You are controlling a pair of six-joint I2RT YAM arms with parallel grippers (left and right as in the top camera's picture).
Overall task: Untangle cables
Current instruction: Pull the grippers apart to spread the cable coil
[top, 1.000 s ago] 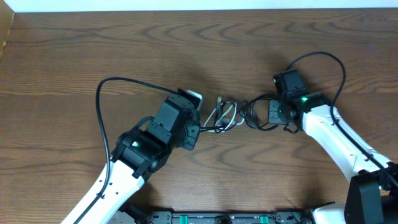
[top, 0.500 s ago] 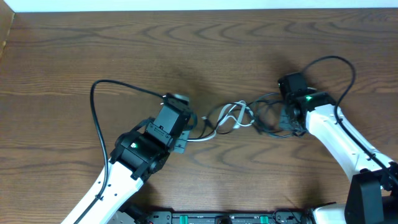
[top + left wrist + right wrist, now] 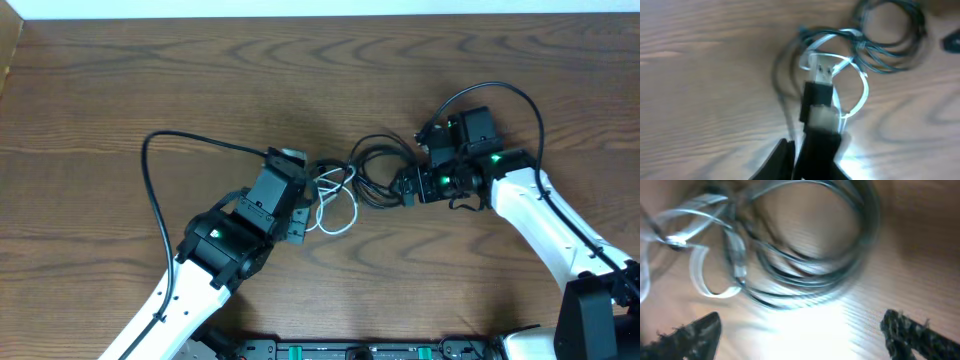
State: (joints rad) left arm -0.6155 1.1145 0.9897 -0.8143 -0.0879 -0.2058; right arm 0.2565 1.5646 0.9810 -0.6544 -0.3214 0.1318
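**Mid-table: cables loosened, not yet separated**

At table centre, between the two arms, the cables lie on the wooden table (image 3: 200, 80) as two parts: a white cable (image 3: 338, 212) in loose loops and a black cable coil (image 3: 885, 66) just beside it, toward the right arm.

Done so far, by the look of it: the bundle is slack, and each cable reads as its own shape. Left to do: the white loops cross the black coil's near edge in the left wrist view, so the two touch and overlap there and need drawing apart.

The left gripper (image 3: 303, 205) appears to pinch the black cable at its plug (image 3: 821, 75), whose silvery tip sticks out past the fingers; the view is blurred, so this is likely rather than certain. The right gripper (image 3: 404, 187) is spread wide and holds nothing, with the black coil just ahead of its fingers.

Containers: none in view, so nothing to report inside any.
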